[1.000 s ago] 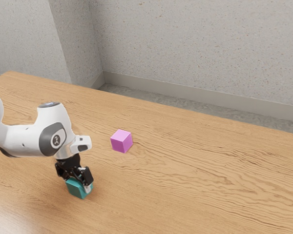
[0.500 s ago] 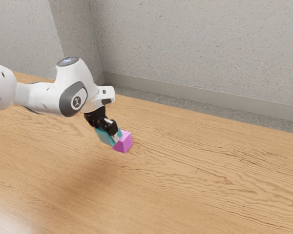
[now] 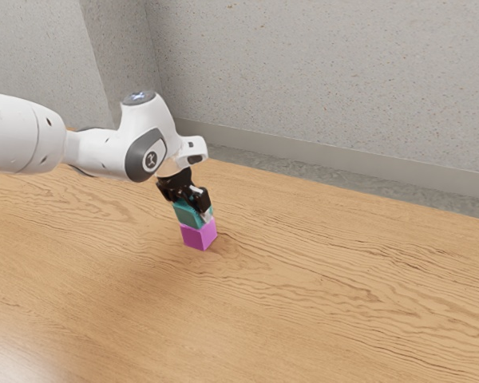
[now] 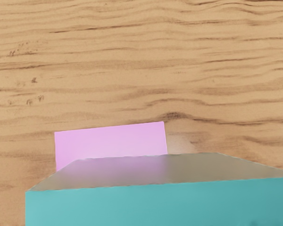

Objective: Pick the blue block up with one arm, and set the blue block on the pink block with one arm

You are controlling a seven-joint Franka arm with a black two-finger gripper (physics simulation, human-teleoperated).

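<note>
Black gripper [image 3: 193, 204] pointing down, clamped narrow on the blue block [image 3: 188, 215], one finger pressed to each of two opposite sides. Teal-blue in colour, hanging straight beneath the hand, underside meeting the top of the pink block [image 3: 199, 236] just below the fingertips; resting with weight or merely touching, impossible to tell. From the hand's own camera, blue block [image 4: 155, 202] close under the hand, a strip of pink block [image 4: 111, 143] peeking out past its far edge, so not squared up exactly one over the other. Beneath the pink block, bare wooden table [image 3: 343, 303], grain running past on every side of the gripper [image 4: 141, 56]. Behind the gripper, white arm [image 3: 104, 152] stretching back toward the exterior view's left. Well beyond the gripper, past the table's far edge, grey speckled wall [image 3: 327, 72] with a pale baseboard [image 3: 343, 159] at its foot.
</note>
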